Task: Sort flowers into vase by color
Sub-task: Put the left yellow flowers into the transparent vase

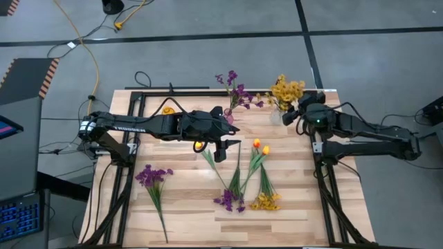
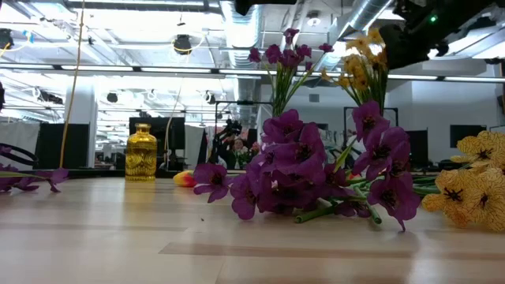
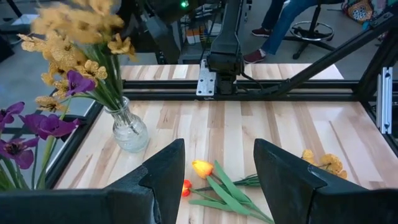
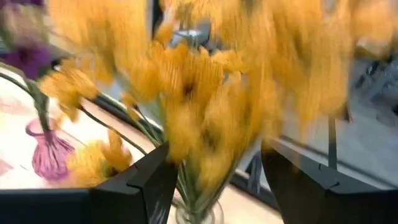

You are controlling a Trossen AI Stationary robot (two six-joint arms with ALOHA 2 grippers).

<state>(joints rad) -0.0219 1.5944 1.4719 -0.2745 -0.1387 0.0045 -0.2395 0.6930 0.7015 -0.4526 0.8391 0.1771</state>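
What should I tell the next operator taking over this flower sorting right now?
Right gripper: open, at the clear vase of yellow flowers in the far right corner, holding nothing.
Left gripper: open and empty, mid-table above the orange tulips.
Done: yellow sprigs stand in the clear vase; purple flowers stand in the pink vase beside it.
Left on the table: the tulips, a purple sprig and a yellow sprig at the near edge, another purple sprig near left. A gold vase stands empty far left.
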